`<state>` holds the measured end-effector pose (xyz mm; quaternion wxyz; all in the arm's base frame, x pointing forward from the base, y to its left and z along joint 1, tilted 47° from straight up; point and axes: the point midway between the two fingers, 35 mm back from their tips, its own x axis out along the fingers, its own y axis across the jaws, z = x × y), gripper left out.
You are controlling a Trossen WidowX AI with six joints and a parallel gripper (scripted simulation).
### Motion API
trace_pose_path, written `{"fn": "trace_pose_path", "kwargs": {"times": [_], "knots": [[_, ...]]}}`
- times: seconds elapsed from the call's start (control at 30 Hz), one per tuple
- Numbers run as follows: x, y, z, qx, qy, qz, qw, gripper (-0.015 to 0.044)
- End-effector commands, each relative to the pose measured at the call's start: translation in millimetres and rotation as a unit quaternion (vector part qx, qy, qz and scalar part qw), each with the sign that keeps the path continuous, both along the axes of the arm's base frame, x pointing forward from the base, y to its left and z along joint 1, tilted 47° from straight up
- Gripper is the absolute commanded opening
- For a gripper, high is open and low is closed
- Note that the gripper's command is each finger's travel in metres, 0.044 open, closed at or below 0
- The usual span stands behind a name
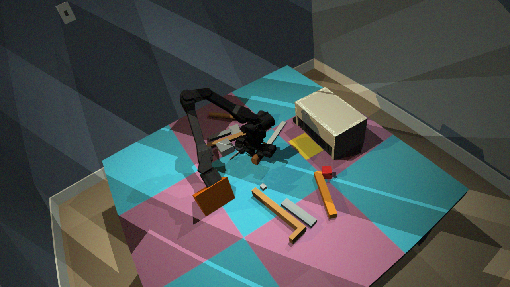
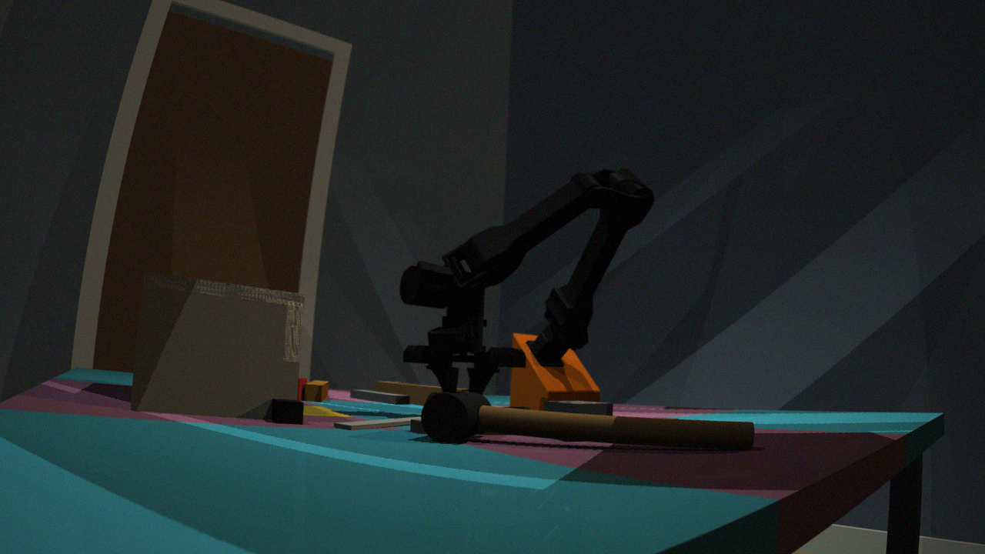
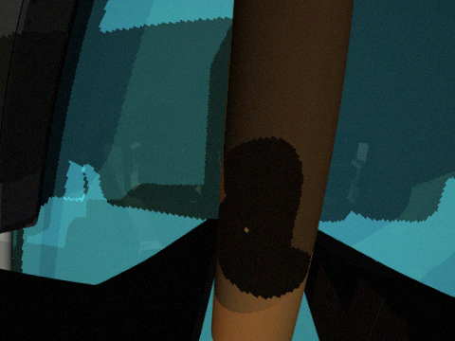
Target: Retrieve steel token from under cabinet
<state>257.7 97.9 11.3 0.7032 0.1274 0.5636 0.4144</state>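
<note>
Base: an orange block (image 1: 214, 198) (image 2: 521, 378) is carrying the arm (image 1: 194, 128) (image 2: 544, 228) on the surface (image 1: 342, 246) (image 2: 344, 488).
Elbow: the arm is rising from the base to a high bend, then its forearm is sloping down towards the wrist.
Wrist: in the exterior view it is pointing steeply down, the fingers hanging behind the mallet (image 1: 218, 115) (image 2: 612, 427).
End effector: the end effector (image 1: 255, 151) (image 2: 462, 390) (image 3: 257, 233) is pinching a brown rod (image 1: 255, 159) (image 3: 289, 85), its fingers pressing from both sides.
Rod: it is running lengthwise up the wrist view, and its orange-brown end is showing beyond the fingers in the top view; whether it is touching the surface cannot be told.
Cabinet: the cabinet (image 1: 331, 109) (image 2: 213, 351) is standing apart from the end effector, beyond the yellow area (image 1: 305, 146) (image 2: 325, 411) along its slotted front.
Token: its exact place is staying hidden from these views; the slots are looking too dark to read.
Strip: a pale strip (image 1: 276, 132) (image 2: 375, 423) is lying between the arm's wrist and the cabinet.
Cube: a red cube (image 1: 326, 172) (image 2: 302, 388) is sitting just beside one end of an orange bar (image 1: 325, 194) (image 2: 316, 390).
</note>
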Motion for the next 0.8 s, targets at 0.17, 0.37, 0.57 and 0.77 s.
{"fn": "trace_pose_path", "kwargs": {"times": [0.17,0.37,0.57,0.77], "knots": [[2,-9,-7,0.0,-0.001,-0.003,1.0,0.0],[3,-14,-12,-0.001,-0.001,-0.003,1.0,0.0],[3,-18,-17,-0.001,-0.001,-0.003,1.0,0.0],[4,-23,-22,-0.001,-0.001,-0.003,1.0,0.0]]}}
